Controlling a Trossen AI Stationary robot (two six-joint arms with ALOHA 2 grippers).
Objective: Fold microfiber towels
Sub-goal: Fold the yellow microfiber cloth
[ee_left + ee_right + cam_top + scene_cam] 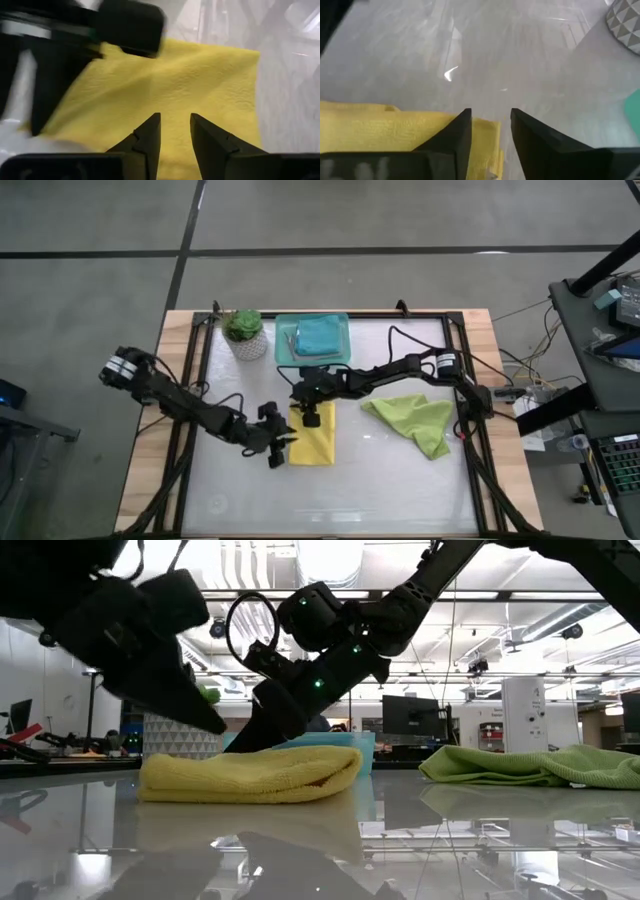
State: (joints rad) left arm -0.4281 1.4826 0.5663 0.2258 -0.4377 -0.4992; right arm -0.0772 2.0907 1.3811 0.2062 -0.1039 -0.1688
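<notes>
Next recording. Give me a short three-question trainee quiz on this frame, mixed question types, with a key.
1. True or false: the yellow towel lies folded on the table.
2. Where is the teal towel? A) in the teal tray B) under the lime green towel C) in the left gripper
3. Fill in: the right gripper is over the ____ towel.

Key: 1 true. 2 A. 3 yellow. Both grippers show a gap between their fingers in the wrist views, with nothing gripped.
</notes>
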